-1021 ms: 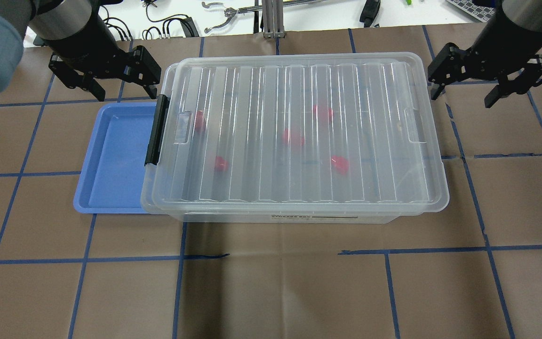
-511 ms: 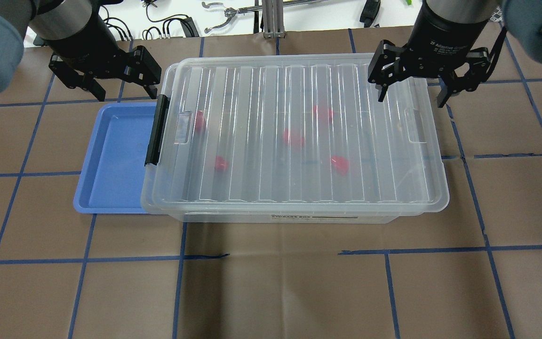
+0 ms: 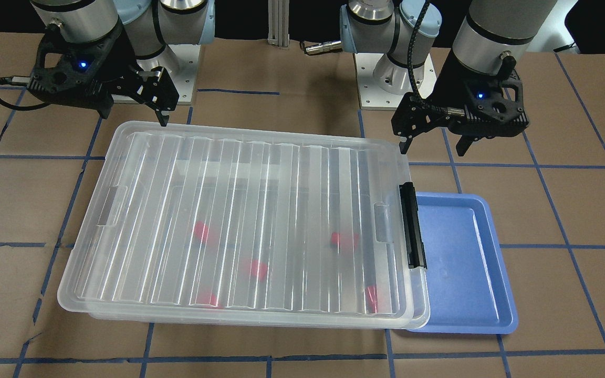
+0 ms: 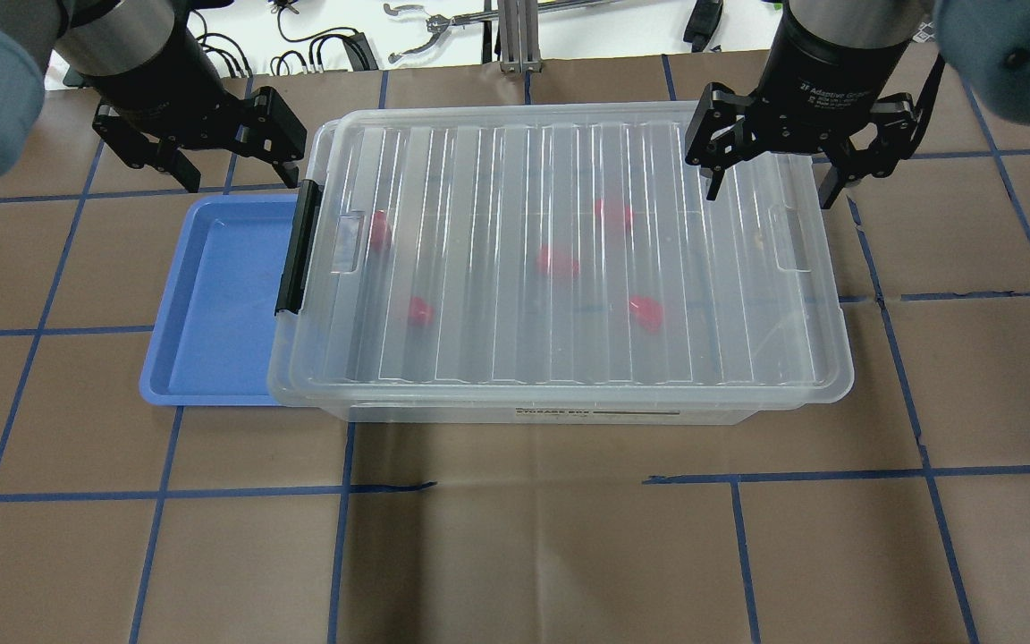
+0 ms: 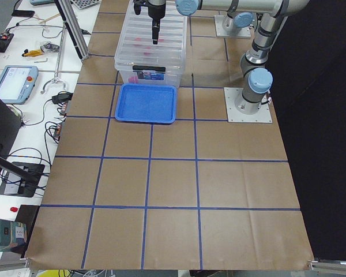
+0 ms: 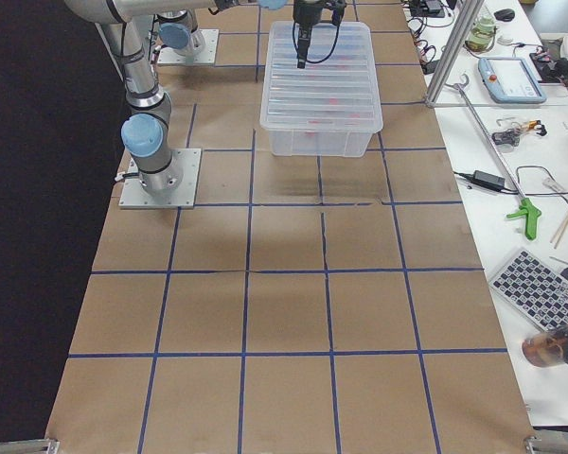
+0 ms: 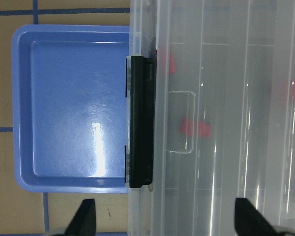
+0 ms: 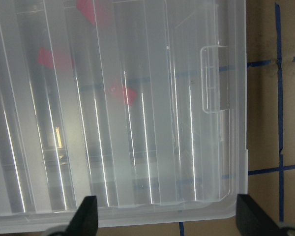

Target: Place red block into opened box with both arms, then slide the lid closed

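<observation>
The clear box point(image 4: 524, 413) stands mid-table with its black bar point(image 4: 297, 248) at its left end. The ribbed lid point(image 4: 479, 358) lies flat over it and covers nearly all of it. Several red blocks point(image 4: 558, 262) show blurred through the lid, inside the box. My left gripper point(image 4: 233, 170) hangs open above the box's back left corner, straddling the black bar point(image 7: 140, 120) in the left wrist view. My right gripper point(image 4: 771, 195) is open above the lid's back right corner, near the lid's tab point(image 8: 214, 78). Neither gripper holds anything.
A blue tray point(image 4: 211, 295) lies against the box's left end, holding nothing. Brown table covering with blue tape lines runs all round. Cables and tools point(image 4: 426, 36) lie on the white bench beyond the far edge.
My right gripper has swung left from beside the box's right end to above the lid's back right corner. The left gripper, lid and blocks have not moved.
</observation>
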{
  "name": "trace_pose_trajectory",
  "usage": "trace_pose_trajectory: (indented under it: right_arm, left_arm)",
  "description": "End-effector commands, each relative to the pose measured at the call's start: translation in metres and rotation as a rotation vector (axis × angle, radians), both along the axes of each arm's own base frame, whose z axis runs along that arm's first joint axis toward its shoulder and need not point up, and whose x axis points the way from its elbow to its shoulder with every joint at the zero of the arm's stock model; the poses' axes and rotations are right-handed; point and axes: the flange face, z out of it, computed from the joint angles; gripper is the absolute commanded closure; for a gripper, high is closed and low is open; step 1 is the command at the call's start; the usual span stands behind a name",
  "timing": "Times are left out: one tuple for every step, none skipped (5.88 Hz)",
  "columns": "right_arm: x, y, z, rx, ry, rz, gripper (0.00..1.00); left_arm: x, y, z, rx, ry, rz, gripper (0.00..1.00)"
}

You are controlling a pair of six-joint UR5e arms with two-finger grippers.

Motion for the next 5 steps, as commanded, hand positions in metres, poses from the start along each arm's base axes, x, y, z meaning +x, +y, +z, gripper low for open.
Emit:
trace_pose_trajectory:
  right_arm:
    - [-0.0094, -0.0023, -0.0003, 0.0, 0.003, -0.005, 0.0]
    - [-0.0151, -0.0026, 0.0005, -0.003, 0.036, -0.009, 0.0]
    - [-0.0149, -0.0022, 0.0004, -0.002, 0.041, -0.01, 0.0]
    - [-0.014, -0.0021, 0.0006, -0.003, 0.039, -0.009, 0.0]
    - [-0.013, -0.0019, 0.0006, -0.003, 0.038, -0.009, 0.0]
  left_arm:
    - [0.0008, -0.0002, 0.0, 0.0, 0.0, 0.002, 0.02]
    - [0.0008, -0.0002, 0.0, 0.0, 0.0, 0.002, 0.02]
    - [0.0008, -0.0002, 0.0, 0.0, 0.0, 0.002, 0.02]
    - [0.0008, -0.0002, 0.0, 0.0, 0.0, 0.002, 0.02]
    - [0.0008, -0.0002, 0.0, 0.0, 0.0, 0.002, 0.02]
